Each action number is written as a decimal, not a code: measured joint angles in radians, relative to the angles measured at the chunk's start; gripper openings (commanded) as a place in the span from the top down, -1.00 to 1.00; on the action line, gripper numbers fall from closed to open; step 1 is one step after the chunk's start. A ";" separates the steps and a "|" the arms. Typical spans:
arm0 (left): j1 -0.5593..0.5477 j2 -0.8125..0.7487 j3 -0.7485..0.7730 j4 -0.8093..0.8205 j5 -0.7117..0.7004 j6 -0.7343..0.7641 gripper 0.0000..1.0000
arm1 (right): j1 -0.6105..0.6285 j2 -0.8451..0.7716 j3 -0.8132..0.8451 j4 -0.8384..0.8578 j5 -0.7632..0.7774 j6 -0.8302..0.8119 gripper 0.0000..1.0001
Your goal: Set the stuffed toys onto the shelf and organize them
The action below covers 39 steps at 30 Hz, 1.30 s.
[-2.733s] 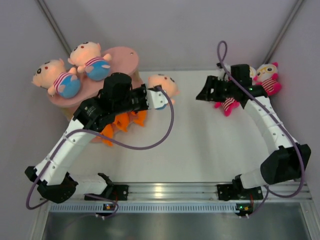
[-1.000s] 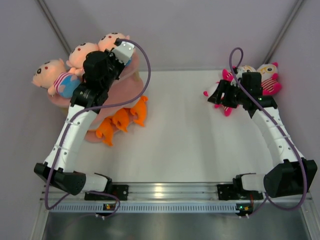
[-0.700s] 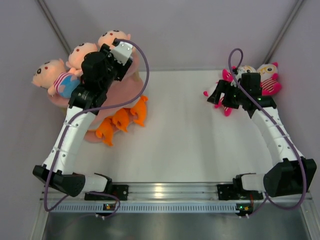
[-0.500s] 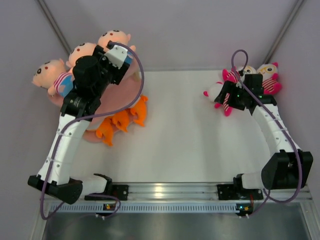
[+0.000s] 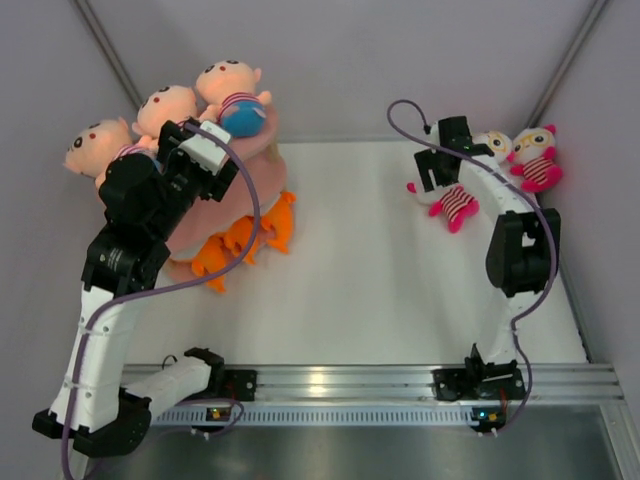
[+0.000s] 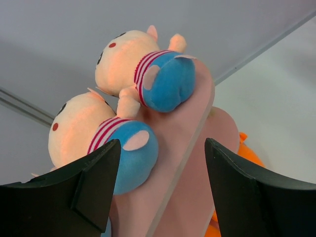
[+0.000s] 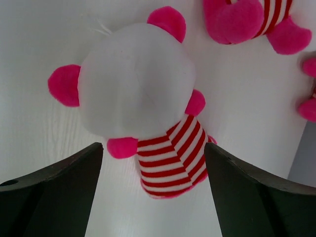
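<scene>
Fixed above and behind the arm bases, the overhead camera looks down on the whole table (image 5: pixel 380 290), with the shelf (image 5: pixel 252 172) at far left. The left wrist camera, close in, looks up along the shelf's top board past the left gripper (image 6: pixel 160 187) at two boy dolls (image 6: pixel 143 69), also seen from overhead. The right wrist camera looks straight down at close range, past the right gripper (image 7: pixel 153 192), on a white doll (image 7: pixel 138 94) that the overhead view shows right of centre.

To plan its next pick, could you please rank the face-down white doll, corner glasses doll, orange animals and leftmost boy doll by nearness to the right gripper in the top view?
From the right gripper:
1. face-down white doll, right beneath it
2. corner glasses doll, far right
3. orange animals, left side
4. leftmost boy doll, far left
</scene>
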 measured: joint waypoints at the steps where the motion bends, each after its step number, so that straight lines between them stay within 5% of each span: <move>1: 0.000 -0.009 -0.007 -0.006 0.006 0.000 -0.50 | 0.018 0.040 0.021 0.003 0.037 -0.036 -0.72; 15: 0.000 -0.058 -0.083 -0.038 0.076 0.004 -0.50 | 0.098 0.325 0.207 0.053 0.203 -0.313 -0.72; 17: 0.000 -0.053 -0.083 -0.038 0.076 0.005 -0.50 | 0.097 0.357 0.230 0.051 0.211 -0.327 -0.28; 19: 0.000 -0.051 -0.083 -0.038 0.077 0.008 -0.50 | 0.092 0.377 0.239 0.048 0.219 -0.332 0.42; 22: 0.000 -0.049 -0.084 -0.038 0.082 0.008 -0.49 | 0.086 0.382 0.246 0.046 0.227 -0.322 1.00; 26: 0.000 -0.050 -0.089 -0.039 0.106 0.007 -0.45 | 0.073 0.368 0.254 0.040 0.203 -0.274 1.00; 32: 0.000 -0.096 -0.132 -0.064 0.229 0.009 -0.40 | 0.058 0.138 0.088 0.005 0.010 -0.106 1.00; 39: 0.000 -0.175 -0.165 -0.108 0.459 0.003 -0.41 | 0.057 -0.411 -0.116 0.147 -0.401 0.220 1.00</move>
